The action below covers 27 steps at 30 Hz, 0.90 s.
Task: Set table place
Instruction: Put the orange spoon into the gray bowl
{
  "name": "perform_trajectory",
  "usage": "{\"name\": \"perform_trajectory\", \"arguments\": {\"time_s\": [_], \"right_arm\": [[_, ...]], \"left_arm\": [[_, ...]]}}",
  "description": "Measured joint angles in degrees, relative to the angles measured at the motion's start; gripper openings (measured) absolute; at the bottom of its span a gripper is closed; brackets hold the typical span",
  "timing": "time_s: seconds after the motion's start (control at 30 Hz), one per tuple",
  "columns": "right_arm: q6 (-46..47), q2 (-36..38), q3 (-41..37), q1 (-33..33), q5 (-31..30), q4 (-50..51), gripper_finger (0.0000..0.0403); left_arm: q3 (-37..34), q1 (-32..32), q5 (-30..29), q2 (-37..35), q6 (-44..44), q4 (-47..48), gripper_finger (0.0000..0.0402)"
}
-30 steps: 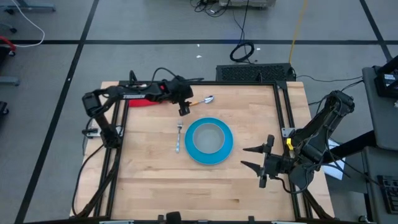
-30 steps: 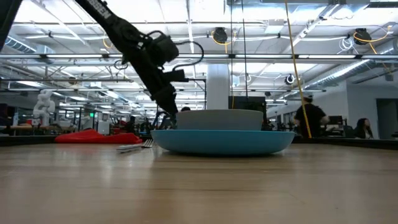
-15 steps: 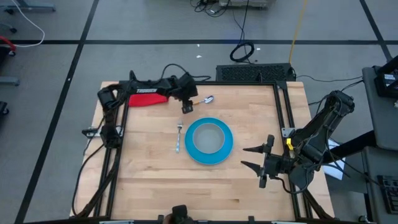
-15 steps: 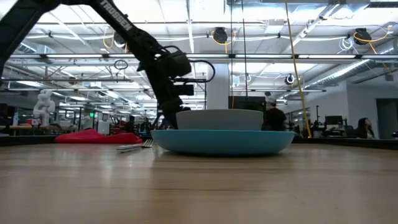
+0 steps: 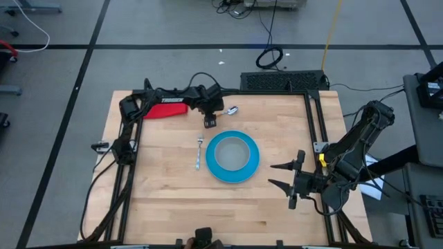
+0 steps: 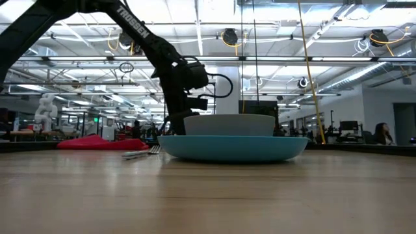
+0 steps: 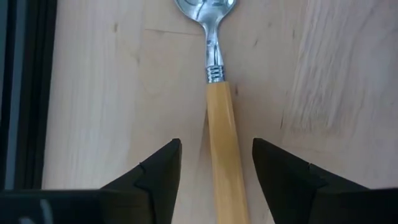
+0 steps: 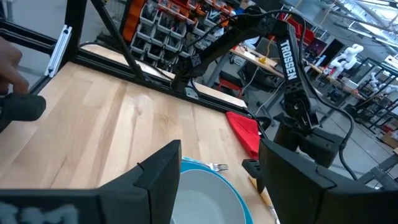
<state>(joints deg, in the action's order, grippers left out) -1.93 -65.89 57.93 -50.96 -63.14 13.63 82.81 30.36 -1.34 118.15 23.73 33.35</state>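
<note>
Between the two dark fingers of my left end effector (image 7: pixel 214 171) lies the orange handle of the silver spoon (image 7: pixel 219 118); the jaws stand open on either side of it, with bare wood showing between each finger and the handle, so I have hold of nothing yet. From above, that end effector (image 5: pixel 209 122) hangs over the far part of the light-wood butcher-block tabletop (image 5: pixel 166 200), and the spoon's bowl (image 5: pixel 232 110) pokes out just beyond it. A flat red object (image 5: pixel 165 110) lies beside my left arm near the far edge. Nearer the middle sits the round bright-blue plate (image 5: pixel 250 168) with the smaller grey bowl (image 5: pixel 231 151) resting in it, and the silver fork (image 5: pixel 199 152) lies just beside the plate. My right end effector (image 5: pixel 289 181) waits open and empty at the right edge of the tabletop.

I judge the setting mostly done: plate, bowl and fork look placed, and the spoon remains to be picked up and laid by the plate, probably on the side opposite the fork. Whether my fingertips touch the wood I cannot quite tell.

Count: one plate, one bowl, one fork, one spoon, one red object.
</note>
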Motion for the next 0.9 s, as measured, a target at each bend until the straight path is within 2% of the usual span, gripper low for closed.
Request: {"name": "perform_trajectory", "arguments": {"time_s": [0.27,0.67,0.9], "right_arm": [[0.4,0.0,0.0,0.0,0.1,0.0,0.0203],[0.5,0.0,0.0,0.0,0.2,0.0,0.0203],[0.5,0.0,0.0,0.0,0.2,0.0,0.0203]], "left_arm": [[-1.0,0.4,0.2,0.1,0.2,-0.2,0.0135],[-3.1,1.1,1.4,-0.1,0.0,-0.8,0.0122],[-3.1,1.0,1.4,-0.1,0.1,-0.7,0.0054]]}}
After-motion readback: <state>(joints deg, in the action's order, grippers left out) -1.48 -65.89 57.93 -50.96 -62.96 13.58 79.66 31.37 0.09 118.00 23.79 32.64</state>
